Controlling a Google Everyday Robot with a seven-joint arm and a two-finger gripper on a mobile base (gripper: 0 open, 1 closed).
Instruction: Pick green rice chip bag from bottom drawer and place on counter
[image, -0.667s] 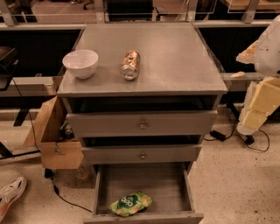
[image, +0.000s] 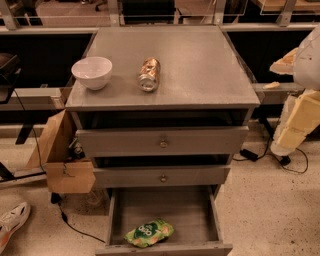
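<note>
The green rice chip bag (image: 149, 233) lies flat on the floor of the open bottom drawer (image: 116, 215), close to its front rim and left of centre. The counter (image: 200, 70) is the grey top of the cabinet above it. My arm's white and cream links rise at the right edge of the camera view, and the gripper (image: 284, 62) is beside the counter's right edge, well above and to the right of the bag. It holds nothing that I can see.
A white bowl (image: 92, 72) and a brown-gold can (image: 149, 74) lying on its side sit on the counter's left half. Two upper drawers (image: 162, 142) stand slightly pulled out. An open cardboard box (image: 62, 160) is left of the cabinet. Cables run across the floor.
</note>
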